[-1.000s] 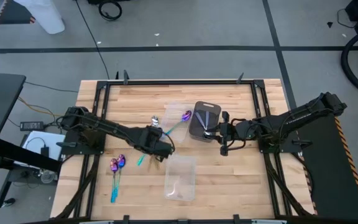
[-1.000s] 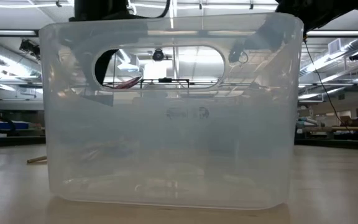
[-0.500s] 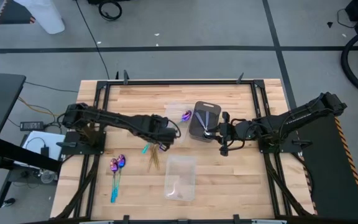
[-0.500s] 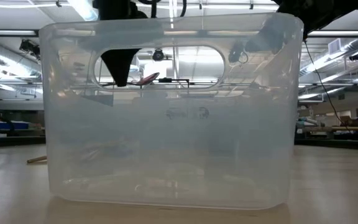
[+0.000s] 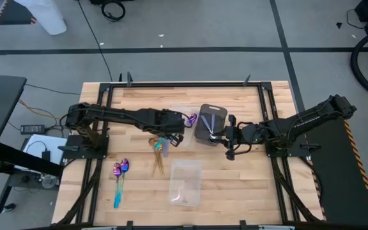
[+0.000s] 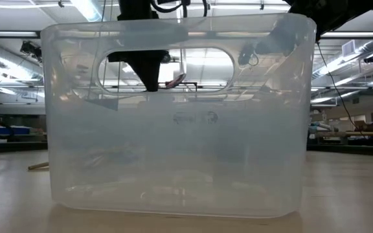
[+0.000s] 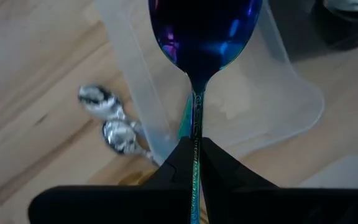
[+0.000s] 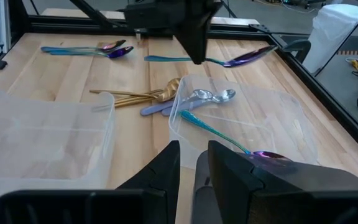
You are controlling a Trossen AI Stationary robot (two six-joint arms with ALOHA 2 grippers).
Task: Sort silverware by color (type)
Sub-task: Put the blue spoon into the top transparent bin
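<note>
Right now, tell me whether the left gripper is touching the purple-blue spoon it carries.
Touching. The left wrist view shows the left gripper shut on the purple-blue spoon, with the slim handle pinched between both fingers. The right wrist view confirms the spoon held above the clear tray.

High view: straight down, far off, whole table. Low view: table height, pressed against a clear tray. Left wrist: close above held spoon. Right wrist: looks leftward across table; shares that spoon.
</note>
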